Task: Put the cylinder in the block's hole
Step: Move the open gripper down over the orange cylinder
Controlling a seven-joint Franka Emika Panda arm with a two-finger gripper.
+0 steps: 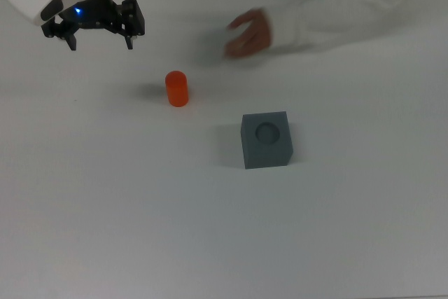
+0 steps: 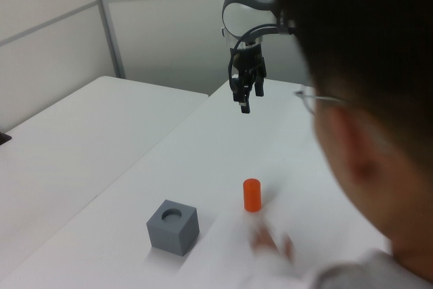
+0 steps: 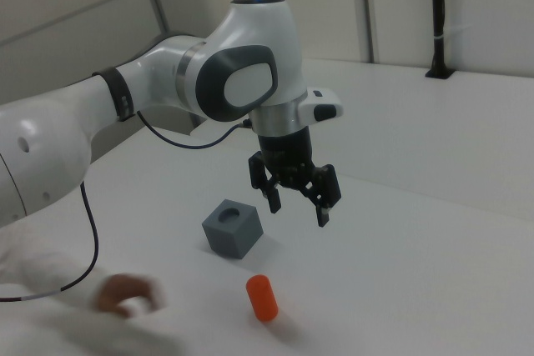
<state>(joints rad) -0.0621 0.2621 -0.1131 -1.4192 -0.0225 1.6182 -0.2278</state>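
Observation:
The orange cylinder (image 1: 176, 89) stands upright on the white table, up and to the left of the dark grey block (image 1: 266, 140) in the top view. The block's round hole faces up with nothing in it. My gripper (image 1: 100, 43) hangs open and holds nothing at the top view's upper left, well away from both. In the left view the gripper (image 2: 245, 99) hovers high above the table beyond the cylinder (image 2: 252, 195) and block (image 2: 173, 227). In the right view the gripper (image 3: 298, 210) hangs above the block (image 3: 233, 228) and cylinder (image 3: 262, 298).
A person's blurred hand (image 1: 248, 33) on a white sleeve (image 1: 350, 5) reaches over the table from the top view's upper right. The person's head (image 2: 365, 65) fills the left view's right side. A black cable (image 3: 92, 239) trails from the arm.

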